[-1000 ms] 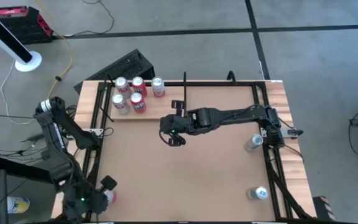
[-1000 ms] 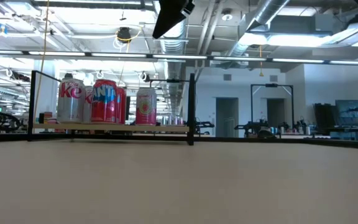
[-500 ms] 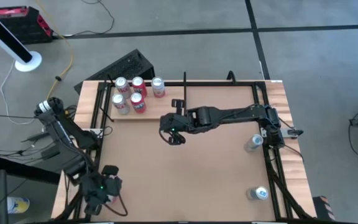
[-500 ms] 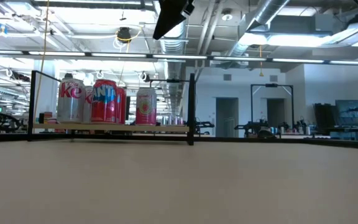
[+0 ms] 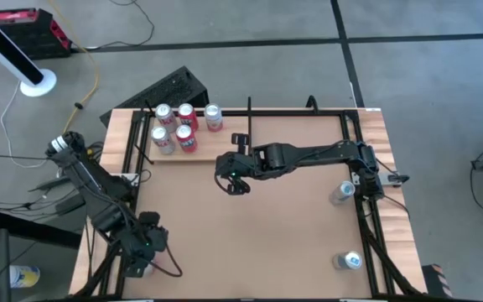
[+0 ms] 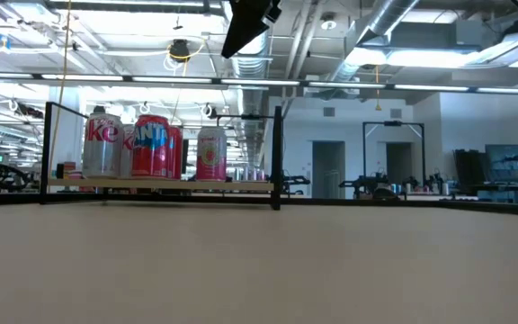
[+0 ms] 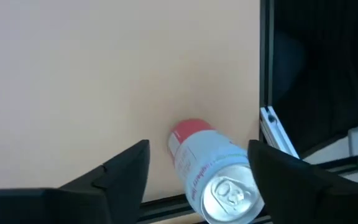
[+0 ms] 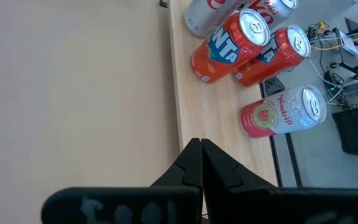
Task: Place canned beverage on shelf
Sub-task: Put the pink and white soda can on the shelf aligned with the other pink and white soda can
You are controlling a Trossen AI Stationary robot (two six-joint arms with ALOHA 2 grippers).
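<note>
A silver can with a red base (image 7: pixel 211 167) stands upright on the brown tabletop at the near left corner. My left gripper (image 7: pixel 199 149) is above it, open, with one finger on each side of the can and no touch showing. In the high view my left gripper (image 5: pixel 145 245) hides this can. The shelf (image 5: pixel 204 141), a pale plank at the far left, holds several upright cans (image 5: pixel 186 138), also seen in the low view (image 6: pixel 151 146). My right gripper (image 5: pixel 235 182) is shut and empty, in the air beside the shelf's right end (image 8: pixel 225 134).
Two more silver cans stand at the table's right edge, one mid-way (image 5: pixel 342 193) and one near the front (image 5: pixel 350 262). A black frame rail (image 7: pixel 266 62) runs close beside the near-left can. A thin black upright (image 6: pixel 278 157) stands at the shelf's right end.
My left gripper has swung from the table's near left corner toward the far side, over the silver can there, and now covers it in the high view.
</note>
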